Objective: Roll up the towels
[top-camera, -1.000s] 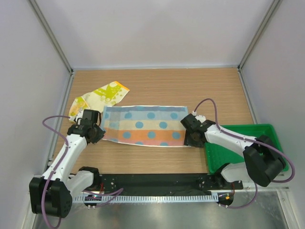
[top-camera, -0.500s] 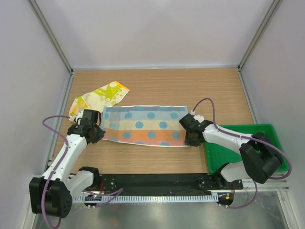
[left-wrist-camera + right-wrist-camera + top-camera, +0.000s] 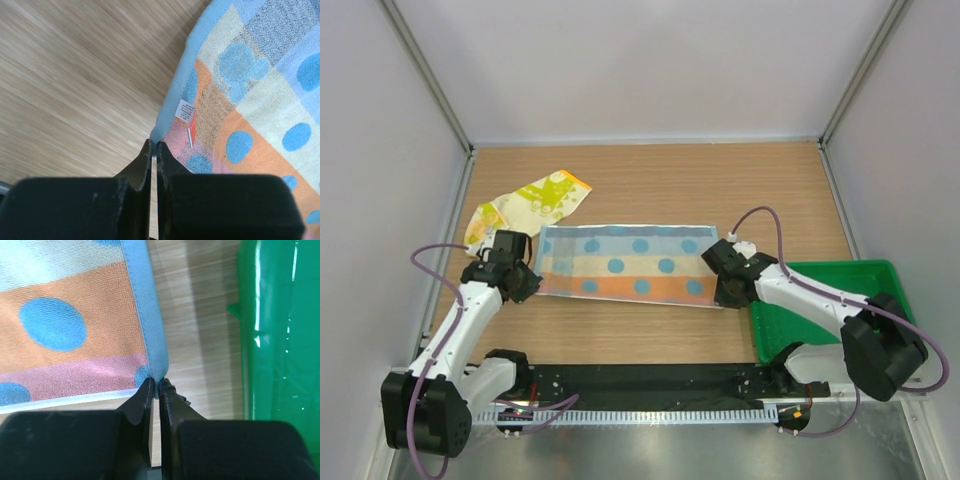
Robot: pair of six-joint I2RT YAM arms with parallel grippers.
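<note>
The blue polka-dot towel (image 3: 625, 265), striped blue, cream, orange and pink, lies spread flat across the middle of the table. My left gripper (image 3: 523, 283) is shut on its near left corner (image 3: 156, 136), beside a small white and orange label. My right gripper (image 3: 728, 292) is shut on its near right corner (image 3: 156, 376). The pale yellow towel (image 3: 528, 207) with lime-green and orange patches lies crumpled at the far left, apart from both grippers.
A green plastic tray (image 3: 840, 300) sits at the near right, close beside the right arm; its wall shows in the right wrist view (image 3: 280, 330). Enclosure walls stand on three sides. Bare wooden tabletop (image 3: 660, 180) lies behind the blue towel.
Both grippers have shifted a little to the right, and the blue towel has moved slightly right with them.
</note>
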